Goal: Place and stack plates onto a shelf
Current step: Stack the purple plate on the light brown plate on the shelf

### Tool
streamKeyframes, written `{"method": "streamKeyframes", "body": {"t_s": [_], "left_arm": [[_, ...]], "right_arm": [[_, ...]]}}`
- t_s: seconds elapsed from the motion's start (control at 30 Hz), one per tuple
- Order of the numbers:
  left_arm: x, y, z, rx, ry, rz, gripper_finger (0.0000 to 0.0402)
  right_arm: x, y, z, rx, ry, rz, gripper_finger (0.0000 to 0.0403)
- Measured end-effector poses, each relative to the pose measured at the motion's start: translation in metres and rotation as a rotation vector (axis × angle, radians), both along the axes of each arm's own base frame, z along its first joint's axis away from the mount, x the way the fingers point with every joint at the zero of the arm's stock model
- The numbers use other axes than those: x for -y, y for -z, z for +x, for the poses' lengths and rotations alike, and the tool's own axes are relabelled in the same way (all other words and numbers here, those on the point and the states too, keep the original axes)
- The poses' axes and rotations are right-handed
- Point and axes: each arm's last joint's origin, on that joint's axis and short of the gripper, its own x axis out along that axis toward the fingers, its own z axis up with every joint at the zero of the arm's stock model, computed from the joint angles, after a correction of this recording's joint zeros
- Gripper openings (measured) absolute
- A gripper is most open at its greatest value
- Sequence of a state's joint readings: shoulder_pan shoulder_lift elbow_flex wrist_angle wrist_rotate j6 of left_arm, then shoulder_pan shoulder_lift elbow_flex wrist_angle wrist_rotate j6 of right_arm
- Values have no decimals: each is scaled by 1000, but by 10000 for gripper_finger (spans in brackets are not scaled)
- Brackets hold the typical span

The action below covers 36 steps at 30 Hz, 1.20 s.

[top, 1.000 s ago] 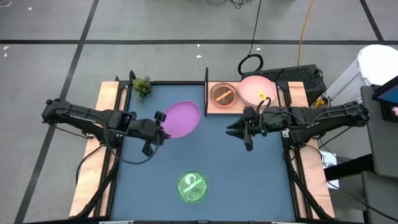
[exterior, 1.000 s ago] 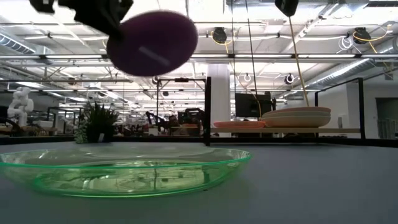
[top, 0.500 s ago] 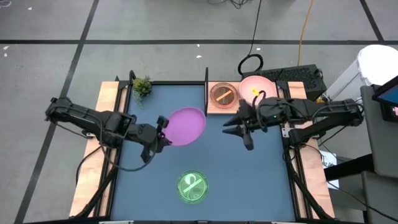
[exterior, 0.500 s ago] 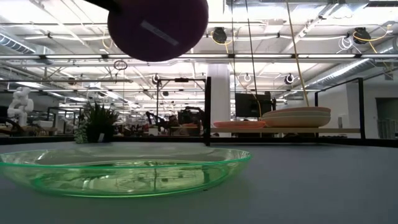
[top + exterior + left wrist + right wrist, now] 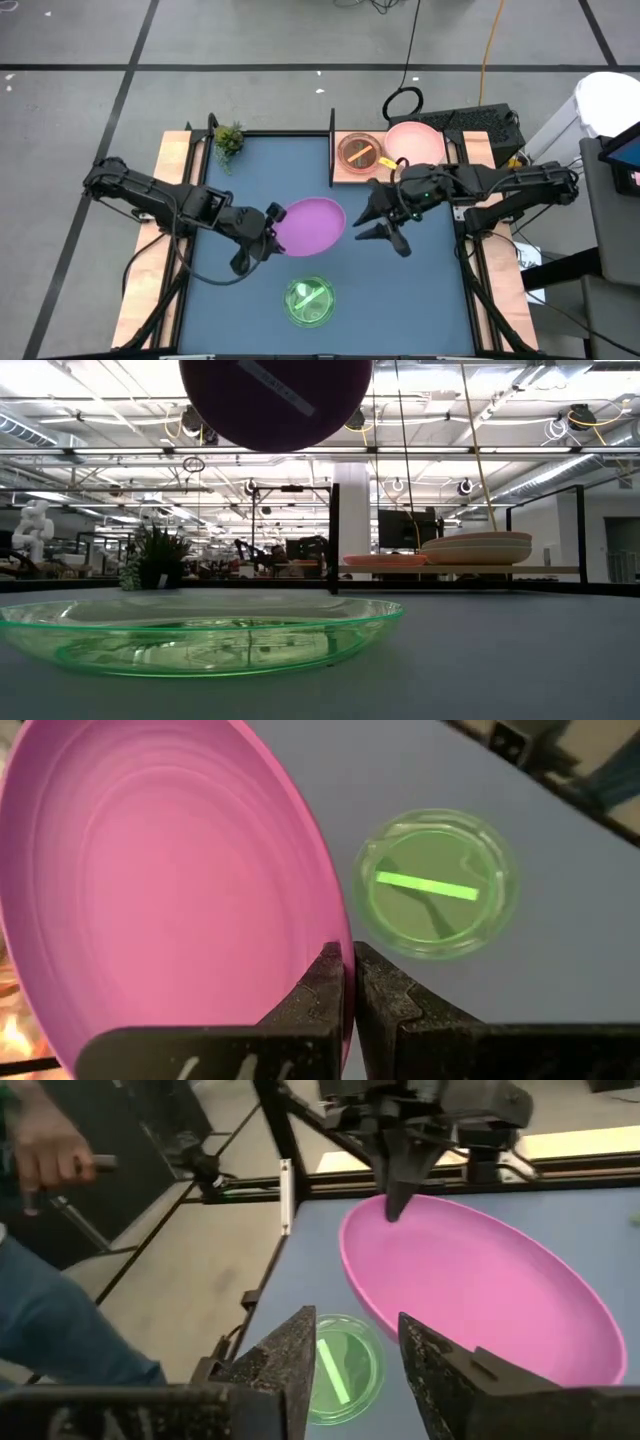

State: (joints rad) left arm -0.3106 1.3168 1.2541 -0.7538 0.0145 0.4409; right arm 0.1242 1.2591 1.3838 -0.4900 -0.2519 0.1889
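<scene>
Blue tabletop (image 5: 420,290) is being crossed by the purple plate (image 5: 312,226), which is being held aloft, clamped at its rim by the left gripper (image 5: 270,226). Facing it, the right gripper (image 5: 374,222) is being kept apart. Behind that gripper, the shelf (image 5: 338,176) is already bearing the orange-brown plate (image 5: 359,151) and pink plate (image 5: 415,143). Below the raised plate, the green plate (image 5: 308,300) is being left for later.

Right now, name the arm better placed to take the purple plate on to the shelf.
Right. The open right gripper faces the purple plate and is nearer the shelf; the left gripper only holds its far rim.
</scene>
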Motion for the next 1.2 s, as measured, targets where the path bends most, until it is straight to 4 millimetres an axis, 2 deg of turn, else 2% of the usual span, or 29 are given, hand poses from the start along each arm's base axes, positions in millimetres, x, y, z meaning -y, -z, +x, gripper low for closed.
{"method": "streamKeyframes", "body": {"t_s": [0.23,0.53,0.8,0.93,1.2], "left_arm": [[2,-1,0,-13,39,-66,10],[10,-3,-1,8,146,-87,15],[12,-2,-3,2,225,-98,15],[11,-3,-2,10,255,-113,15],[-1,-7,4,-3,225,-268,16]], "right_arm": [[-2,-1,-3,5,-76,0,163],[-2,2,-4,20,-131,-106,209],[-3,10,1,29,-201,-228,196],[-5,22,14,26,-255,-300,187],[-10,47,38,-3,-366,-368,170]]}}
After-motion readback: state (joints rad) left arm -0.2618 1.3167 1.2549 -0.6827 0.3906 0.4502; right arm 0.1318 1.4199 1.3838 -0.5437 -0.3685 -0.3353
